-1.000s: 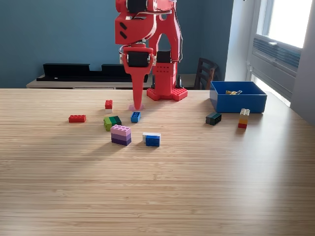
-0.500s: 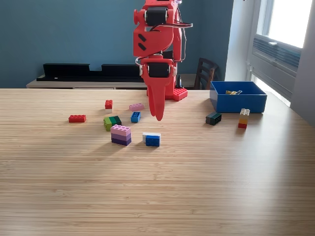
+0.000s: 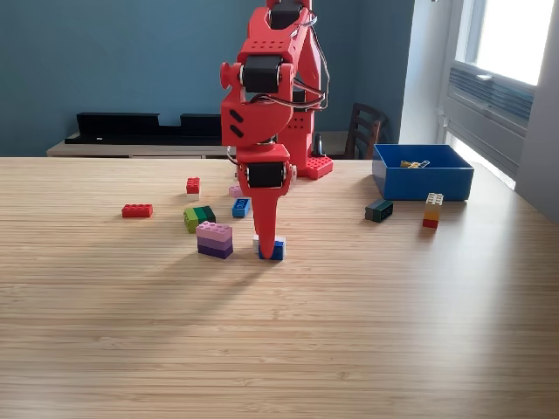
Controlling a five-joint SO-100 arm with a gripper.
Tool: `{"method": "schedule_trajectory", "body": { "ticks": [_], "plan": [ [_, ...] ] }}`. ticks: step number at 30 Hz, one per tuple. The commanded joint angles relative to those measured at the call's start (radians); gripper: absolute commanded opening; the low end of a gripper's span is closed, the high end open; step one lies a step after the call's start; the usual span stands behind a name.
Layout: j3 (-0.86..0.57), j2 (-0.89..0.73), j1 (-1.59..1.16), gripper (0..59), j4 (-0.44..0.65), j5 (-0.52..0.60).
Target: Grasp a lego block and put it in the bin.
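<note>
Lego blocks dot the wooden table from left of centre: we see a red brick, a green pair, a pink-and-purple stack. At centre the red gripper points straight down onto the blue-and-white block, tip touching it, though we cannot tell whether its jaws are parted or clamped. Right of centre lie a dark block and a yellow-red stack, with the blue bin behind them at centre right.

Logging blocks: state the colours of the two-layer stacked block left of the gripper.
Pink on top, purple beneath: the stacked lego block, seen in the exterior view.
</note>
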Motion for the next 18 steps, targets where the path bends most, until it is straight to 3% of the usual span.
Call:
{"method": "schedule_trajectory", "body": {
  "ticks": [1,11,18],
  "plan": [
    [-0.091,-0.005,0.002,25.7,0.009,0.023],
    [-0.123,-0.054,-0.026,22.8,0.008,0.046],
    [-0.133,-0.080,-0.058,13.4,0.008,0.069]
  ]
}}
